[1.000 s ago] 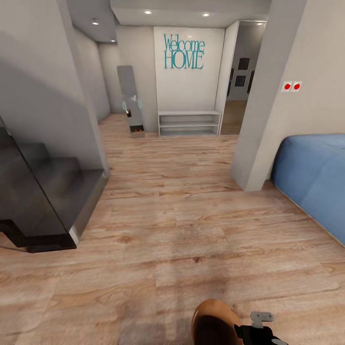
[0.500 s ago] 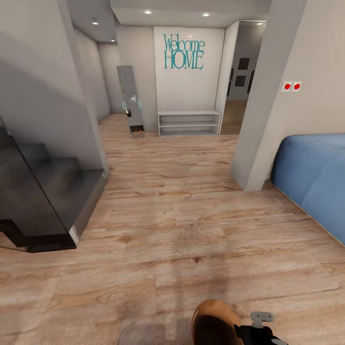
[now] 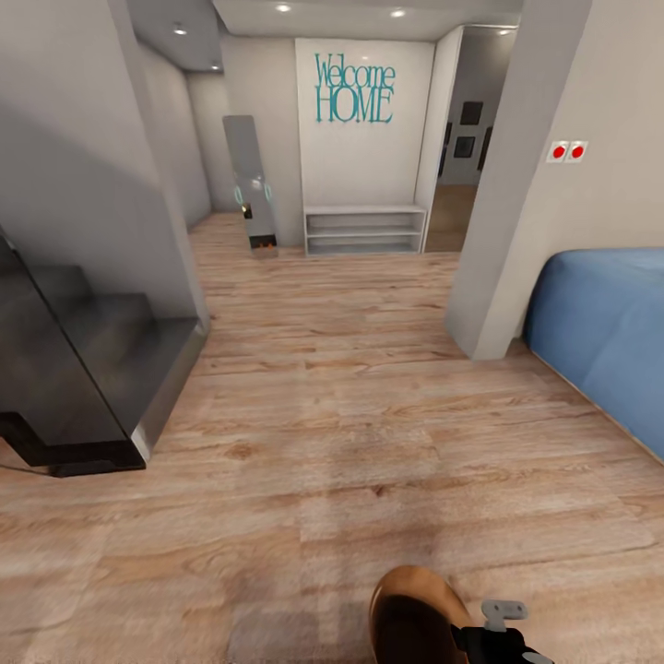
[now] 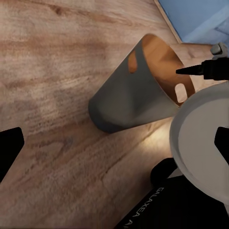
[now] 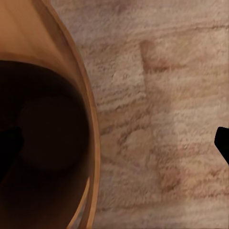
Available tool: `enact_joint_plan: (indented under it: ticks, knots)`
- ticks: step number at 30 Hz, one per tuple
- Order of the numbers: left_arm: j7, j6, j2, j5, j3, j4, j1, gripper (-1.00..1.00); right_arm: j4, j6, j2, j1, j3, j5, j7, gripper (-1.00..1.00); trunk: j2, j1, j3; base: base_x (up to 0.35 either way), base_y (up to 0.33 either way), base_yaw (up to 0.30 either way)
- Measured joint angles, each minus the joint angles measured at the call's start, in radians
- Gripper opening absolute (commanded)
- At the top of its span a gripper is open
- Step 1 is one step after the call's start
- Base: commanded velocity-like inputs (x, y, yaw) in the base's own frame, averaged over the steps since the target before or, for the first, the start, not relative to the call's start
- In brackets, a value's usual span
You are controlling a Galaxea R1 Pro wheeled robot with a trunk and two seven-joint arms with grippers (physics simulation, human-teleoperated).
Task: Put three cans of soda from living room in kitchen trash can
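The tash can (image 3: 415, 613) is judged to be standing on the floor at the robot's front, not yet held by the right gripper (image 3: 470, 634), whose jaws are wide open around its rim, one finger inside and one outside; any drive with it is best kept slow and the bin upright, while the left gripper (image 4: 114, 148) is held wide open with nothing between its fingers. A light wood plank floor (image 3: 332, 433) lies between a dark staircase (image 3: 83, 369), a blue sofa (image 3: 604, 332) and a white shelf (image 3: 365, 231) under teal wall lettering (image 3: 354, 89).
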Motion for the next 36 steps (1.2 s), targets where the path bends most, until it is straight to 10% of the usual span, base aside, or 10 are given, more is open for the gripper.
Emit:
enact_joint_plan:
  ticks: [36]
  knots:
    - [0.000,0.000,0.000,0.000,0.000,0.000,0.000,1.00,0.000,0.000,0.000,0.000,0.000,0.001,0.000,1.00,-0.028,0.015,-0.035,0.000,0.000,0.000]
